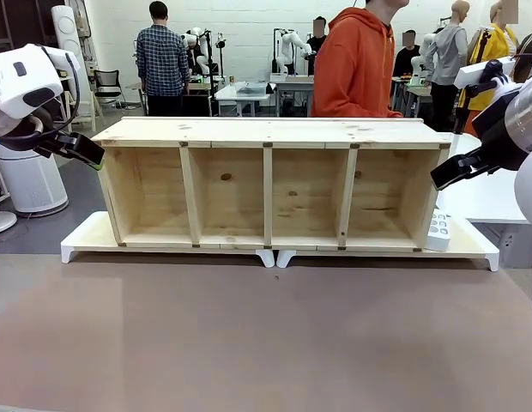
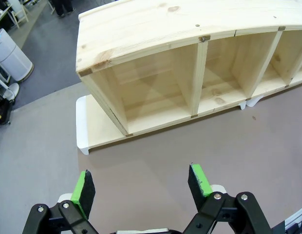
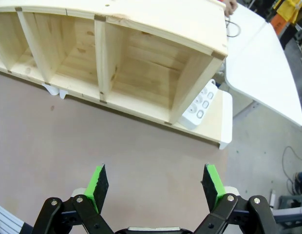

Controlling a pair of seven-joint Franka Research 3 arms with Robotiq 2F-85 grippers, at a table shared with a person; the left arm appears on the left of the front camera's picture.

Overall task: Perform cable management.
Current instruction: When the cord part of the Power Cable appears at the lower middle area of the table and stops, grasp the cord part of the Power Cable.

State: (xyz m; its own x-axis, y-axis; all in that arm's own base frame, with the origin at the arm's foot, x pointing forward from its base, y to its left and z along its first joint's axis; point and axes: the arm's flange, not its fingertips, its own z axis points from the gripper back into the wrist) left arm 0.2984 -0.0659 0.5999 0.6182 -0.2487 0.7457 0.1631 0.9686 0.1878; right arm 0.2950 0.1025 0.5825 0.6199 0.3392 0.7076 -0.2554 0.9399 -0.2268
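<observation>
The right gripper [image 3: 156, 187] hangs over the brown tabletop [image 3: 117, 146] in front of the wooden shelf unit [image 3: 141, 29], jaws spread wide and holding nothing. The cable [image 3: 228, 28] is well apart from it. Only a thin black loop of it shows in the right wrist view, beyond the shelf's far right corner at the edge of the white table [image 3: 268, 73], just below a person's hand [image 3: 232, 6]. A white power strip [image 3: 202, 105] leans against the shelf's right end. The left gripper [image 2: 141, 187] is off the shelf's other end, also wide open and empty.
</observation>
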